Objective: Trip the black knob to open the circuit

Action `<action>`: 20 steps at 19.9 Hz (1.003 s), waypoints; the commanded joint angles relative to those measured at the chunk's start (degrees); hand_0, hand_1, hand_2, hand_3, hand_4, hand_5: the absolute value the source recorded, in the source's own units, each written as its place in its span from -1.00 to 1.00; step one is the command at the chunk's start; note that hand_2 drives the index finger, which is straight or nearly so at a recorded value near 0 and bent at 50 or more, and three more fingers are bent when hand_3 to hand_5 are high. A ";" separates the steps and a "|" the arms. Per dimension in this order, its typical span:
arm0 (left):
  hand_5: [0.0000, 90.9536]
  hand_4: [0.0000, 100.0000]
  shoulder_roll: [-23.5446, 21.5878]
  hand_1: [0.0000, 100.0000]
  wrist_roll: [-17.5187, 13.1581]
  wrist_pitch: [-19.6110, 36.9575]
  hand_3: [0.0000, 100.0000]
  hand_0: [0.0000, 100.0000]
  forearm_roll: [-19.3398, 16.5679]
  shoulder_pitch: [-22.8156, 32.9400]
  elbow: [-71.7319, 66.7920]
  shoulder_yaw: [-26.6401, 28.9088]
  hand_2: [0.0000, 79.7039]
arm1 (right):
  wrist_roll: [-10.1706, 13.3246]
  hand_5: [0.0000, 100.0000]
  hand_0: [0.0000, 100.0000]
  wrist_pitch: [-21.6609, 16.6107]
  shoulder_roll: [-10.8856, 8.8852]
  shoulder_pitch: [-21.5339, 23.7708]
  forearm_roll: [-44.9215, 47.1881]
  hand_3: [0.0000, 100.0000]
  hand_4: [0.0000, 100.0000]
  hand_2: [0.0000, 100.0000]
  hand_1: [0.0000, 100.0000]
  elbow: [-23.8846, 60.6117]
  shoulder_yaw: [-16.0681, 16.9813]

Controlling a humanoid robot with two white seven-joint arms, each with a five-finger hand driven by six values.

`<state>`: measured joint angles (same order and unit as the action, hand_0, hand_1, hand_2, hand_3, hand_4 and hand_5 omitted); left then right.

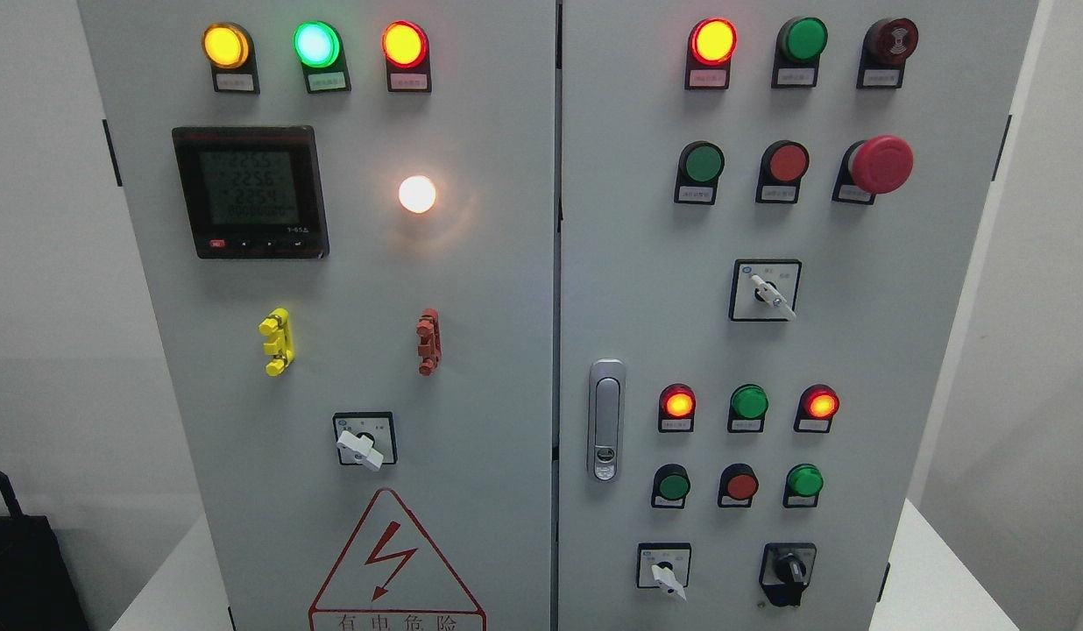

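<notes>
Control cabinet [471,350] seen head-on from my own camera, before contact. The black knob [788,570] sits at the lower right of the cabinet's right door, directly right of a white-handled selector [666,574] and below the lowest row of three small buttons; the door latch [606,419] stands up and to its left. The knob's grip bar appears roughly upright, though its print is too small to read.

Neither of my hands shows in this view, so I cannot say whether their fingers are spread or curled, nor how my arms are posed; both lie below or outside the frame. I judge the step in hand to be the approach.

To do it well, I would bring my right hand up from the lower right, since the knob lies on that side, and pinch the grip bar squarely across its narrow faces before turning. The rotation should come from the wrist, about the knob's own axis, without pushing into the door. I should keep clear of the neighbouring white selector and of the green button [804,481] just above.
</notes>
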<state>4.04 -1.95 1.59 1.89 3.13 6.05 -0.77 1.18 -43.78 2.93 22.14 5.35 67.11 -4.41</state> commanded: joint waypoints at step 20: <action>-1.00 -1.00 0.09 -0.22 0.01 0.08 -1.00 -0.76 0.14 -0.23 0.01 0.07 -1.00 | 0.32 0.92 0.77 12.66 -0.03 -2.98 0.01 0.76 0.83 -1.00 0.62 22.01 1.42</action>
<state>4.04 -1.95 1.59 1.89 3.13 6.05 -0.77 1.23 -31.15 2.83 19.95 5.35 86.91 -3.38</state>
